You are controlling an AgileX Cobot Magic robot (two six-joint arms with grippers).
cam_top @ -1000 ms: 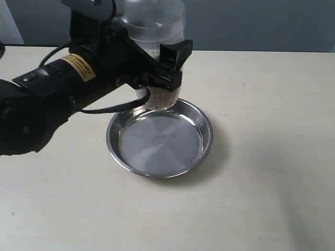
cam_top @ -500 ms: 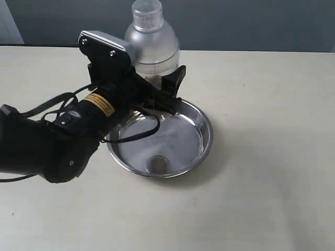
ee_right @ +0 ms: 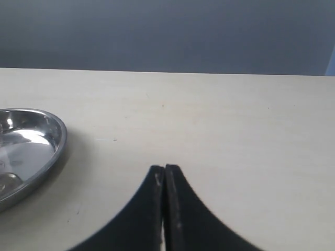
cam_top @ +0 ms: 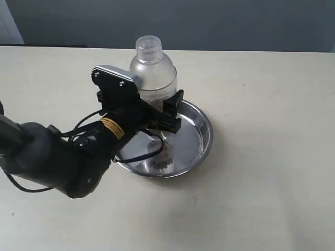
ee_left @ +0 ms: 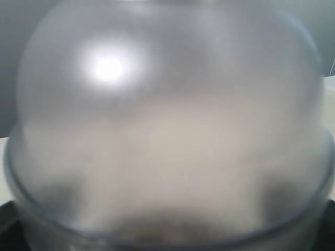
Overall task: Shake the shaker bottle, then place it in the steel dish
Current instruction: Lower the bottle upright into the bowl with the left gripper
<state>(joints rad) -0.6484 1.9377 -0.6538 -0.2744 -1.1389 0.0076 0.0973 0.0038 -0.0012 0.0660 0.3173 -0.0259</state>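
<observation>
The shaker bottle [cam_top: 153, 73], frosted with a domed top and small round cap, stands upright with my left gripper [cam_top: 158, 118] shut around its middle. Its base, holding brownish grains, is down inside the steel dish [cam_top: 205, 132], at or just above the floor; I cannot tell whether it touches. In the left wrist view the bottle's blurred dome [ee_left: 167, 130] fills the picture and hides all but the tips of the jaws. My right gripper [ee_right: 165, 170] is shut on nothing, well above the table, with the dish's rim [ee_right: 58, 141] off to one side. It does not show in the exterior view.
The beige table [cam_top: 261, 172] stretches around the dish on every side. A dark grey wall [cam_top: 235, 23] runs along its far edge. The black left arm [cam_top: 57, 157] with its cable lies across the table on the left of the dish.
Over the last second the left gripper has brought the bottle down from above the dish's far rim into the dish, while the arm swung lower and nearer.
</observation>
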